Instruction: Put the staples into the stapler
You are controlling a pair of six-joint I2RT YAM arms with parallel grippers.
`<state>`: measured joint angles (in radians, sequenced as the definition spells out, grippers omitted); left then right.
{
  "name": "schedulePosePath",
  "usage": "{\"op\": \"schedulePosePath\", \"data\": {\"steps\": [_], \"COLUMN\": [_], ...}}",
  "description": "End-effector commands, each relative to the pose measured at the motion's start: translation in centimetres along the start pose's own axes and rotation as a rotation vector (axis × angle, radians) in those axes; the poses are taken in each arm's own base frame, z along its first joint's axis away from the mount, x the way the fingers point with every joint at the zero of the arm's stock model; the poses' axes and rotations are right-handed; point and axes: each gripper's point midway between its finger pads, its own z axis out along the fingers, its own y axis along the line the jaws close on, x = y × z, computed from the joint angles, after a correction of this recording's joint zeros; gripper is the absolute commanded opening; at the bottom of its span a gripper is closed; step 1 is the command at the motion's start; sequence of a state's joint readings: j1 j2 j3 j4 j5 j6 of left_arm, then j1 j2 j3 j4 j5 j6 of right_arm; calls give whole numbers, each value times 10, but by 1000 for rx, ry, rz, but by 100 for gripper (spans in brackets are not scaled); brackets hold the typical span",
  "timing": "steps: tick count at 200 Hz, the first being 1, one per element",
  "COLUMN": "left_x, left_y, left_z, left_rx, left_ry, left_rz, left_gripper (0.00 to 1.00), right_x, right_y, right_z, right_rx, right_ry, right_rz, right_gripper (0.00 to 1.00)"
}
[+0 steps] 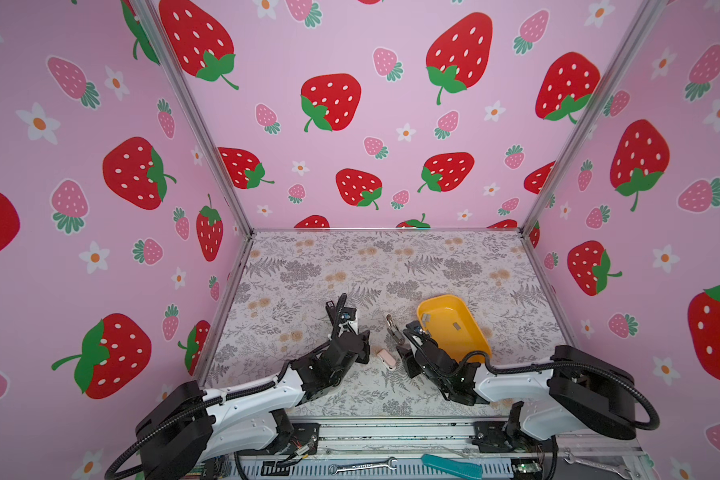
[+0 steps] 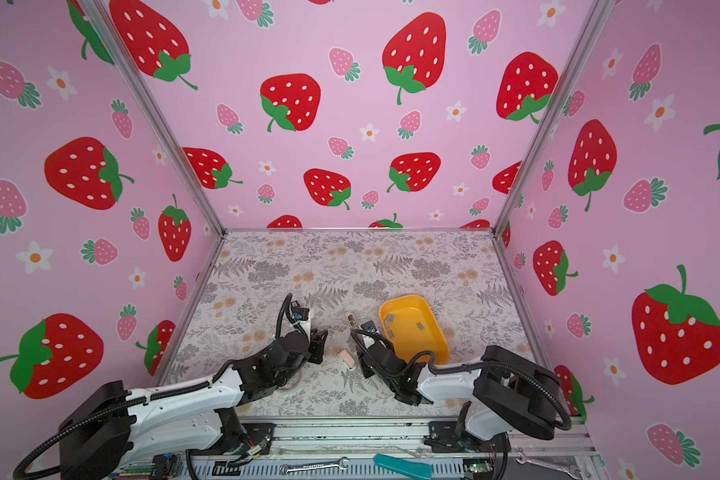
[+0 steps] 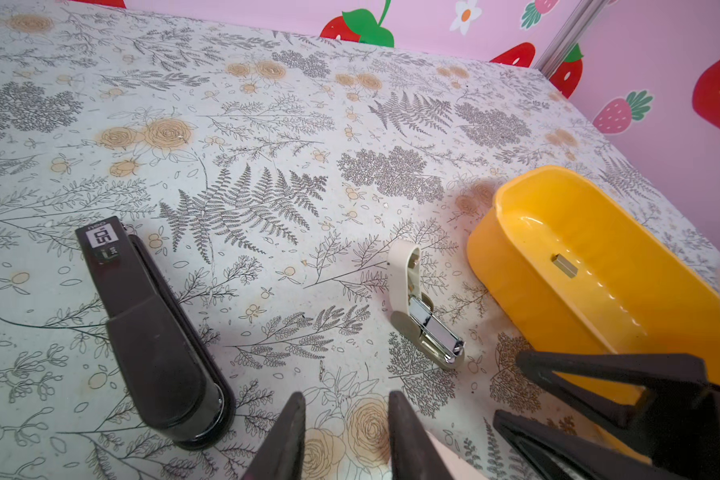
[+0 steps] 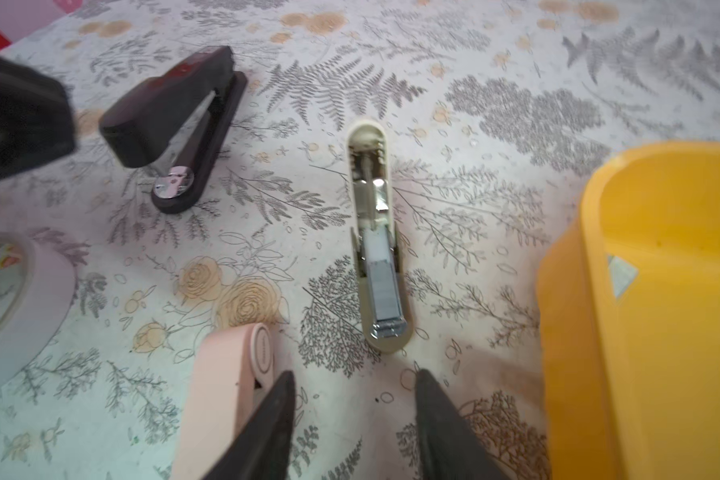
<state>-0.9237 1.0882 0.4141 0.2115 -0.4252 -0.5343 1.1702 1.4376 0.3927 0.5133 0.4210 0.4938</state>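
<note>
- Spreading under everything, the floral surface (image 1: 350, 266) is partly covered at the front by both arms.
- To the right of centre sits the yellow tray (image 1: 468, 338). The right arm hides its near end in both top views, and the right wrist view cuts it off.
- On the left tool (image 3: 347, 399) the jaws stand slightly parted over bare surface, holding nothing.
- On the right tool (image 4: 354, 374) the jaws stand wider apart and empty, just short of the cream stapler's tip.
- Closed, the black stapler (image 3: 159, 332) is hard to pick out in the top views against the left arm.
- Blurred, the tape roll (image 4: 38, 299) is cut off at the frame edge.
- Between the two tools lies the pink stapler (image 1: 385, 358), one right finger overlapping it in the right wrist view.
- Beside the tray, the cream stapler (image 4: 377, 232) lies open with its top tilted up. A grey strip sits in its channel, too blurred to identify.
- In the tray lie the staples (image 2: 390, 319), a few loose grey strips.
</note>
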Motion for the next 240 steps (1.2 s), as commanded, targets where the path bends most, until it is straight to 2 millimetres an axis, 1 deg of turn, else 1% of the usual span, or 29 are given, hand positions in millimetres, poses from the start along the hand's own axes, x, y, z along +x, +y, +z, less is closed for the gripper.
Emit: {"op": "schedulePosePath", "data": {"steps": [1, 11, 24, 31, 42, 48, 58, 73, 96, 108, 126, 160, 211, 240], "left_x": [-20, -21, -20, -19, -18, -19, -19, -21, -25, -25, -23, -22, -26, -29], "left_y": [-9, -7, -7, -7, -9, -9, -10, -9, -10, -10, -9, -9, -9, -12], "left_z": [-6, -6, -8, -8, -10, -11, -11, -11, -10, -8, -5, -2, 0, 6], "left_rx": [35, 30, 37, 45, 59, 65, 69, 68, 76, 80, 90, 96, 99, 104], "left_ry": [-36, -35, -26, -21, -20, -23, -24, -24, -24, -12, 10, 14, 18, 26], "left_rz": [-13, -17, -28, -33, -40, -42, -48, -51, -61, -72, -89, -94, -101, -101], "left_gripper": [36, 36, 36, 36, 36, 36, 36, 37, 37, 38, 38, 38, 38, 38], "right_x": [9, 9, 8, 6, 2, 1, 0, 1, 4, 7, 14, 26, 32, 38], "right_y": [-20, -24, -30, -29, -23, -18, -11, -5, 0, 2, 6, 2, -6, -10], "right_z": [-4, -6, -9, -9, -10, -10, -7, -2, 4, 11, 25, 42, 46, 49], "right_rx": [52, 59, 67, 61, 22, -4, -41, -57, -71, -68, -56, -28, -2, 10], "right_ry": [8, -3, -12, -19, -37, -45, -46, -34, -23, 0, 38, 89, 102, 117], "right_rz": [27, 37, 54, 57, 46, 34, 16, 2, -15, -30, -46, -36, -40, -39], "right_gripper": [68, 73, 75, 76, 76, 75, 69, 63, 64, 64, 61, 57, 55, 52]}}
